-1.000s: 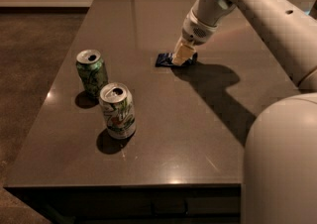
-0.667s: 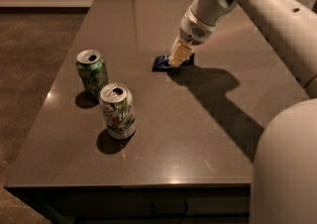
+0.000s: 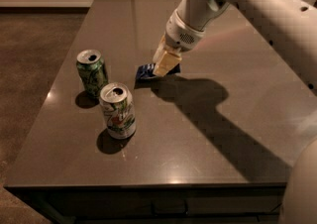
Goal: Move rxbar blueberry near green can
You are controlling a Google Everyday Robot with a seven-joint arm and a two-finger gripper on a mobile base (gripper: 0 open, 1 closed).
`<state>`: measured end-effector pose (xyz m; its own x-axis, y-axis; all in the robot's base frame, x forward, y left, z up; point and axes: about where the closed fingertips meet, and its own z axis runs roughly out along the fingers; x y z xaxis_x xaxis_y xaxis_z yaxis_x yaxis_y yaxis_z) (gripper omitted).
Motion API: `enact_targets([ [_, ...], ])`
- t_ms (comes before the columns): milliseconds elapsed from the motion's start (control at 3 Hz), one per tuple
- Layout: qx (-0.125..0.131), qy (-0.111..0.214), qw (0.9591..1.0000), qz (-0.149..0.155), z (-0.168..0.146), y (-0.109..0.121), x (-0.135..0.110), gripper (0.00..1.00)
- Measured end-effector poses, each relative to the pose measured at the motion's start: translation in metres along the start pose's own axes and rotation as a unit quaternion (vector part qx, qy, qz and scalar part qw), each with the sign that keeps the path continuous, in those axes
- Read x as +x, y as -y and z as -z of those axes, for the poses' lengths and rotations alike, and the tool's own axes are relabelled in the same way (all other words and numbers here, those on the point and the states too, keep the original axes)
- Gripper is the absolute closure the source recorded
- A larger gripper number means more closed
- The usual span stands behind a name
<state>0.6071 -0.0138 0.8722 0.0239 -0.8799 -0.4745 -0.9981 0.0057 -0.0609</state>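
The rxbar blueberry [image 3: 145, 72], a small dark blue wrapper, is at the table's middle, sticking out to the left of my gripper [image 3: 162, 65]. The gripper's cream fingers [image 3: 163, 62] are shut on the bar's middle and hold it at or just above the tabletop. The green can [image 3: 92, 73], mottled green with a silver top, stands upright to the left, about a can's width from the bar.
A whitish can with a green and red logo [image 3: 118, 110] stands upright in front of the green can. The dark table [image 3: 208, 139] has its left edge near the cans. My arm reaches in from the upper right and casts a broad shadow.
My gripper has moved left and toward the front with the blue bar in it, closer to the green can. Both cans have stayed put.
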Motion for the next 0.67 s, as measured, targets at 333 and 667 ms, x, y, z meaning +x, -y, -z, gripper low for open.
enact_targets([
  [333, -0.033, 0.013, 0.9986, 0.038, -0.017, -0.033, -0.031, 1.0],
  [667, -0.056, 0.018, 0.996, 0.067, -0.034, -0.054, -0.055, 0.83],
])
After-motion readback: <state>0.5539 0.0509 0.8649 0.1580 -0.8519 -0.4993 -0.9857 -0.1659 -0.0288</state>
